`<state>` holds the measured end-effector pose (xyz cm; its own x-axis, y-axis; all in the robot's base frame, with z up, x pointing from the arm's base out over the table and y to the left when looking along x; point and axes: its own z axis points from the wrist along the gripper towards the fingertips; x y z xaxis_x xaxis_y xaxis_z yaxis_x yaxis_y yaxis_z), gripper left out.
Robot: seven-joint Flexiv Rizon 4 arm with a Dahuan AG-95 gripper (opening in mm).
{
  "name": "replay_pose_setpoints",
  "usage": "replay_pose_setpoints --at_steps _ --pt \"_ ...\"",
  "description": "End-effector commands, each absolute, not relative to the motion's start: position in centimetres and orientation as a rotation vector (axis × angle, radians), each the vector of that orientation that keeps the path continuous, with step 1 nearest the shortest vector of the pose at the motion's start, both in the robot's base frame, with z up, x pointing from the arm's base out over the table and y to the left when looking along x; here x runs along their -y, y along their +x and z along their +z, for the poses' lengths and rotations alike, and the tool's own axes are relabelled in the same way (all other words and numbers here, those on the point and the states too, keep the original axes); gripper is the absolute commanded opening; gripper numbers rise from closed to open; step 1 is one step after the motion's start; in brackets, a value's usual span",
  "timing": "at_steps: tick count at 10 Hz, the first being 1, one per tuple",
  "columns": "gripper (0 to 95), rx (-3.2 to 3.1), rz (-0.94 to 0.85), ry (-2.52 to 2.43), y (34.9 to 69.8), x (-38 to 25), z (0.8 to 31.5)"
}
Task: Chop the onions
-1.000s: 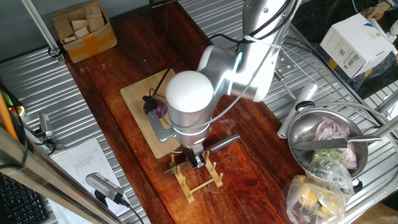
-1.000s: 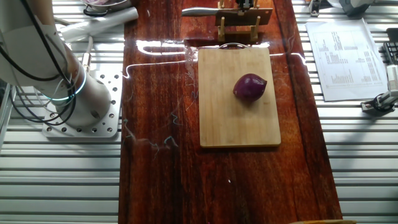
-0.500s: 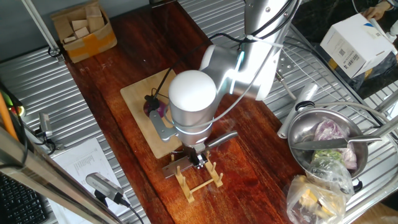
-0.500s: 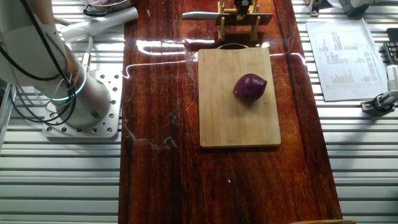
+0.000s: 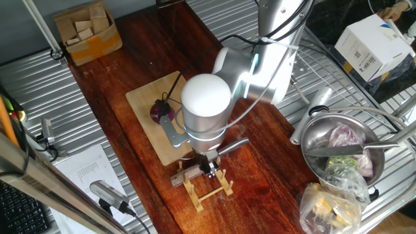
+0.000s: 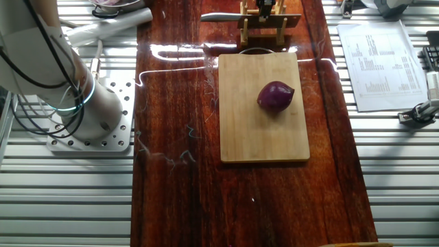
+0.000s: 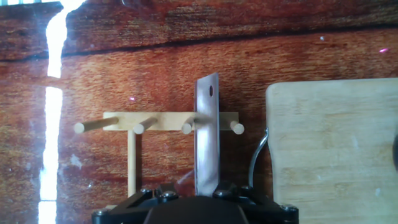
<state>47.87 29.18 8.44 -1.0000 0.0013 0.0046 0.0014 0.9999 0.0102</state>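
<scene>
Hand view shows the knife (image 7: pixel 207 134) at lower centre in the rack between the open jaws; grip it, then lift it straight clear before swinging toward the onion (image 6: pixel 275 95) mid-board (image 6: pixel 263 137).

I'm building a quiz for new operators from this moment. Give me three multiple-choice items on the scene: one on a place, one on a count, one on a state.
1. Where does the red onion lie?
A. in the metal bowl
B. on the bamboo board
C. on the wooden rack

2. How many onions are on the board?
A. one
B. two
C. three

3. What state is the onion in?
A. sliced in half
B. diced
C. whole, uncut

Answers:
1 B, the other fixed view shows it resting on the board, toward the rack end.
2 A, only a single purple bulb sits there.
3 C, its skin looks unbroken, and the tool is at the wooden rack with the knife, away from it.
</scene>
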Motion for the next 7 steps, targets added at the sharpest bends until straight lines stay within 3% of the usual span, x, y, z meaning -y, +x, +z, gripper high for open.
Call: replay_pose_setpoints --at_steps 1,7 --pt "19.0 3.134 -0.016 -0.013 47.98 -29.61 8.67" --pt "19.0 3.135 -0.012 -0.012 47.45 -29.98 8.64"
